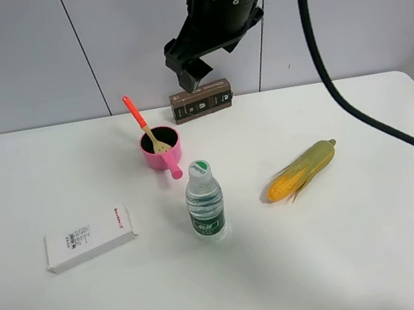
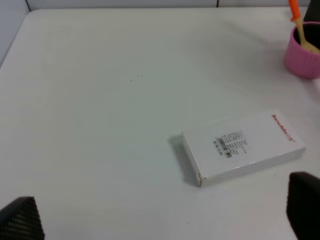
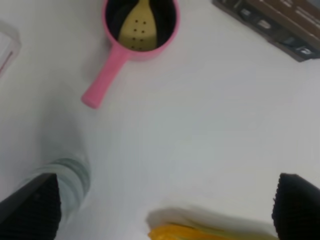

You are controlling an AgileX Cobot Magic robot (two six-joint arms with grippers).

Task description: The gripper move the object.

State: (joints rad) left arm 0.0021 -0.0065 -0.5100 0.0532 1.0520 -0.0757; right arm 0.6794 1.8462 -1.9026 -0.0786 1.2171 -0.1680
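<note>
Spatula (image 1: 144,126) in pan (image 1: 156,161), blade down, handle leaning over rim. Right gripper (image 1: 191,70) high above, jaws spread, empty. Best: pinch mid-handle, lift along its tilt, avoid tipping pan. Left gripper (image 2: 162,212) jaws spread too.

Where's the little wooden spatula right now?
In the exterior high view, the spatula stands tilted inside the pink saucepan, left of centre, just left of the brown box and behind the water bottle.
</note>
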